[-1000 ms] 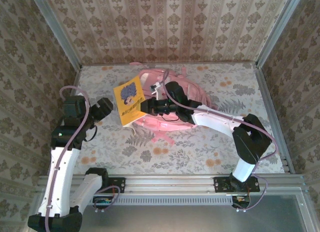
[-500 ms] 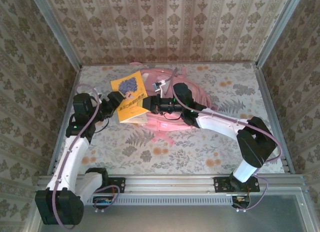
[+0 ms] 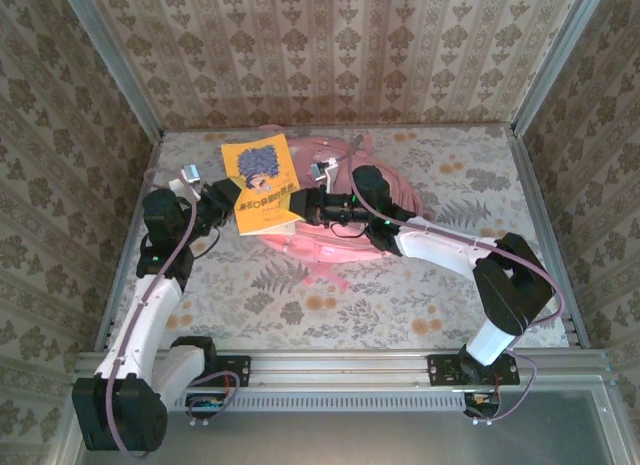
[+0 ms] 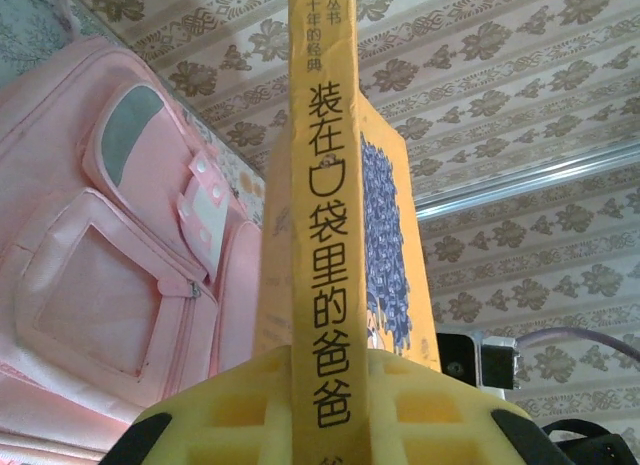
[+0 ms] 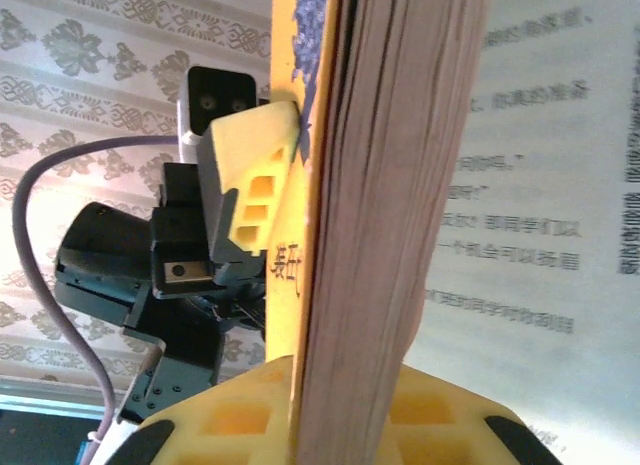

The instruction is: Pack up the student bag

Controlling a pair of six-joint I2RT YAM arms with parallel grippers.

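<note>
A yellow book (image 3: pixel 262 183) with a blue figure on its cover hangs tilted above the table, left of the pink student bag (image 3: pixel 385 190). From the left, my left gripper (image 3: pixel 232 198) is shut on the book's spine (image 4: pixel 330 235), which runs up between its yellow pads (image 4: pixel 240 405). My right gripper (image 3: pixel 300 201) holds the opposite edge, with the page block (image 5: pixel 400 185) clamped between its pads (image 5: pixel 240 420). In the right wrist view the left gripper's finger (image 5: pixel 250 180) presses the cover. The bag (image 4: pixel 110 285) lies flat behind the book, front pockets up.
The floral table (image 3: pixel 400 305) is boxed in by patterned walls with metal posts at the corners (image 3: pixel 150 125). A pink strap (image 3: pixel 335 277) trails from the bag toward the front. Both arm bases sit on the rail (image 3: pixel 340 370) at the near edge.
The left arm swung in from the left and its gripper closed on the book's spine. The book moved up and toward the back, with the right gripper following it.
</note>
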